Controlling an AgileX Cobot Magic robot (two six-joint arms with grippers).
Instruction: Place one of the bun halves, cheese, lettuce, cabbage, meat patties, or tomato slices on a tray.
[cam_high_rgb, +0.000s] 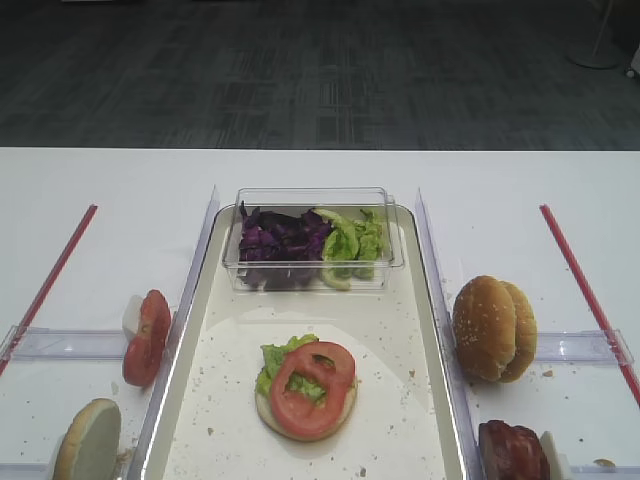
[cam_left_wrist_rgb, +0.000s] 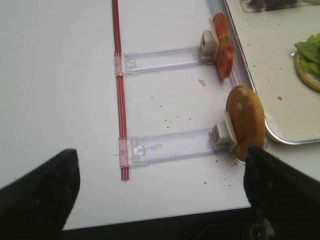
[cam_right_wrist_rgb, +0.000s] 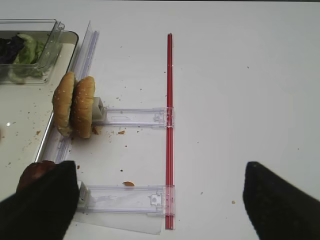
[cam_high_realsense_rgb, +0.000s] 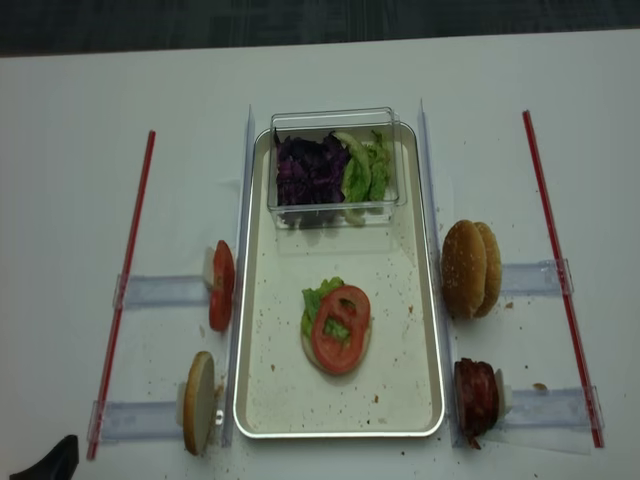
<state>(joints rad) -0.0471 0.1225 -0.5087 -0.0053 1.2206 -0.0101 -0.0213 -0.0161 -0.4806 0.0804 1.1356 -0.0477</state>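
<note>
A: Which step is in hand?

B: Between placements, I'd judge. On the tray a bun half lies cut face up with lettuce and a holed tomato slice stacked on it. Neither claw holds anything.

A: How do the claws stand?

B: The left claw is spread wide, hovering over the tabletop left of the tray. The right claw is also spread, its dark fingers at either edge of its wrist view, nothing between them.

A: What next?

B: Probably a patty. The meat patties stand on edge in a clear rack just right of the tray's near corner, close to the right claw. It would need to come down over them, pinch one across its faces and lay it flat on the tomato. (They look glossy, so possibly slippery.)

A: And the rest?

B: Two bun halves stand on edge on the right, further back. On the left are more tomato slices and one bun half, upright too. The cabbage and spare lettuce sit in a clear tub at the tray's far end.
</note>
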